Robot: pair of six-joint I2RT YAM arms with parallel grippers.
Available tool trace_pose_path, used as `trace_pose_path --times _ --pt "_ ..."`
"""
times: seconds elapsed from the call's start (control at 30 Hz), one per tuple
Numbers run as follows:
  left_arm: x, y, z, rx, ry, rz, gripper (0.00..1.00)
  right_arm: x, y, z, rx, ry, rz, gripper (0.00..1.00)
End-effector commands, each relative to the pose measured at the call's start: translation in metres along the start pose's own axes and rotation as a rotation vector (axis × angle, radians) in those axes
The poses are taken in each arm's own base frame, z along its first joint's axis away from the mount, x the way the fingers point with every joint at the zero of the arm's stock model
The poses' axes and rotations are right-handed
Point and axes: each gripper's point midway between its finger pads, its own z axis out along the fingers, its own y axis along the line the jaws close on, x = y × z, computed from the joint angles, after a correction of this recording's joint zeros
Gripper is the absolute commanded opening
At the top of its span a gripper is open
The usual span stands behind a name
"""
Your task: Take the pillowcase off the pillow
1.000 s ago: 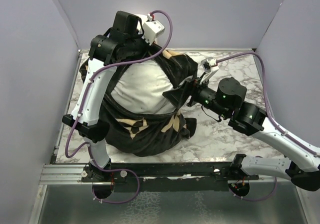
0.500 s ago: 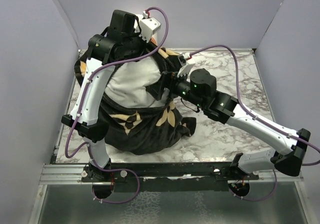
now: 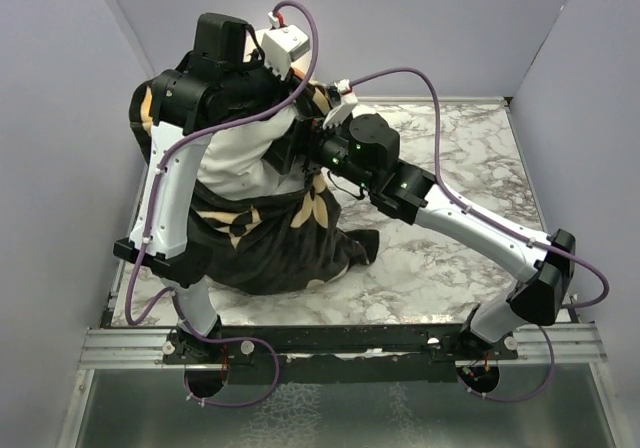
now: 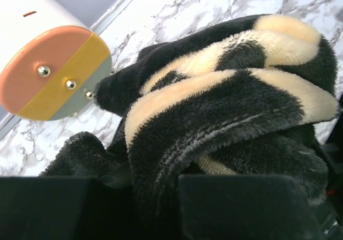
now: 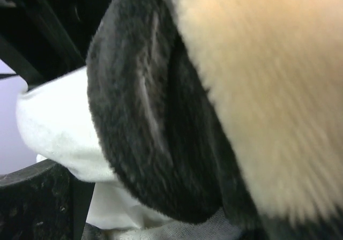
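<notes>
The white pillow (image 3: 236,158) stands at the far left, still partly inside the black, tan-flowered pillowcase (image 3: 270,253), which is bunched round its lower half. My left gripper (image 3: 272,86) is at the pillow's far top, shut on a fold of pillowcase (image 4: 214,100) pinched between its black fingers (image 4: 241,208). My right gripper (image 3: 298,153) presses against the pillow's right side, open against pillowcase fabric. That fabric (image 5: 144,117) fills the right wrist view, with white pillow (image 5: 53,122) showing at the left. Its fingers are hidden.
A cream-and-orange cylinder (image 4: 48,63) shows over the marble table (image 3: 450,138) in the left wrist view, just beyond the held fold. Grey walls close in on the left, back and right. A black rail (image 3: 350,340) runs along the near edge.
My right gripper has swept left and away from me with the pillowcase edge, up against the pillow. My left arm has shifted left and back, and the pillow has tipped left with it.
</notes>
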Motion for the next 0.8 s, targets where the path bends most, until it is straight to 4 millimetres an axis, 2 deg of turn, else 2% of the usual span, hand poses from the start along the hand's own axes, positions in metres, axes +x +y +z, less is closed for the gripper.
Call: trace_pose_path --times 0.0,0.03,0.07,0.17,0.23,0.27,0.33,0.4,0.47,0.53,0.63,0.7,0.77 --pt "-0.006 -0.087 -0.025 0.389 -0.021 -0.124 0.00 -0.110 0.103 -0.010 -0.466 -0.309 -0.083 0.89" --pt "-0.015 -0.080 -0.028 0.362 -0.059 -0.122 0.00 -0.126 0.107 -0.014 -0.505 -0.334 -0.111 0.86" --pt "-0.026 -0.069 -0.031 0.312 -0.106 -0.122 0.00 -0.142 0.103 -0.015 -0.512 -0.356 -0.137 0.83" --pt "-0.064 -0.017 -0.049 0.051 -0.285 -0.104 0.00 -0.185 0.079 -0.015 -0.468 -0.413 -0.232 0.79" --pt "-0.089 0.015 -0.078 -0.158 -0.414 -0.068 0.00 -0.203 0.056 -0.013 -0.418 -0.415 -0.260 0.81" --pt "-0.096 0.032 -0.089 -0.266 -0.449 -0.063 0.00 -0.209 0.043 -0.011 -0.381 -0.413 -0.266 0.84" --pt "-0.100 0.044 -0.102 -0.351 -0.477 -0.040 0.00 -0.212 0.022 -0.006 -0.302 -0.396 -0.289 0.90" --pt "-0.091 0.043 -0.099 -0.350 -0.443 -0.039 0.00 -0.204 0.007 -0.001 -0.235 -0.357 -0.310 0.95" --pt "-0.072 0.038 -0.086 -0.314 -0.370 -0.056 0.00 -0.190 -0.010 0.002 -0.180 -0.315 -0.306 0.97" --pt "-0.048 0.034 -0.069 -0.281 -0.293 -0.089 0.00 -0.180 -0.026 0.000 -0.112 -0.279 -0.287 0.98" --pt "-0.021 0.024 -0.049 -0.224 -0.224 -0.139 0.00 -0.162 -0.043 -0.013 -0.030 -0.230 -0.242 1.00" --pt "-0.011 0.017 -0.038 -0.179 -0.205 -0.171 0.00 -0.150 -0.039 -0.032 -0.055 -0.230 -0.212 1.00" --pt "-0.007 0.010 -0.028 -0.131 -0.200 -0.207 0.00 -0.139 -0.027 -0.053 -0.110 -0.223 -0.157 1.00"
